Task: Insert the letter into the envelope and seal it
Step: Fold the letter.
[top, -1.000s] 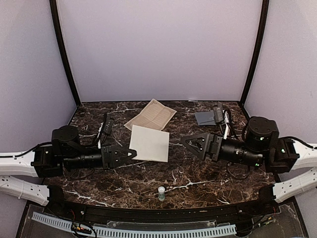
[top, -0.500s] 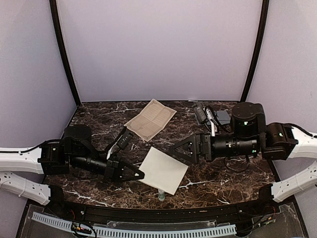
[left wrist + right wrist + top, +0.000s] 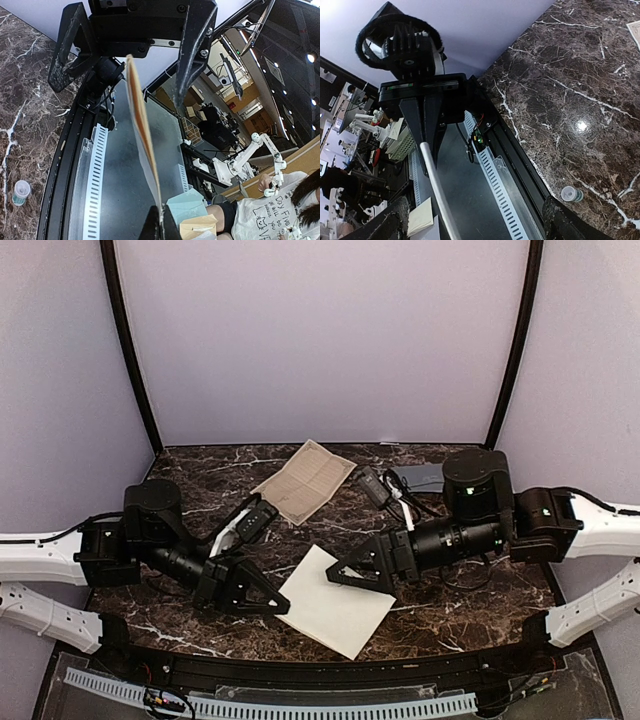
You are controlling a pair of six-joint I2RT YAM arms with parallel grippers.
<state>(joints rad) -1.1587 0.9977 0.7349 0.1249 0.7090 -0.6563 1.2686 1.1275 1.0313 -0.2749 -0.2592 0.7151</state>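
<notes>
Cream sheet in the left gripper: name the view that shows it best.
Top external: the cream sheet shows nearly its whole face, one corner pinched by the left gripper. Left wrist shows it edge-on in the pinch; right wrist shows only a pale curved edge.

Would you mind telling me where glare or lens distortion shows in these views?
Right wrist: a bright glare spot on the marble table. Top external: the black corner posts bow from lens distortion. Left wrist: ceiling lights bloom at upper right.
</notes>
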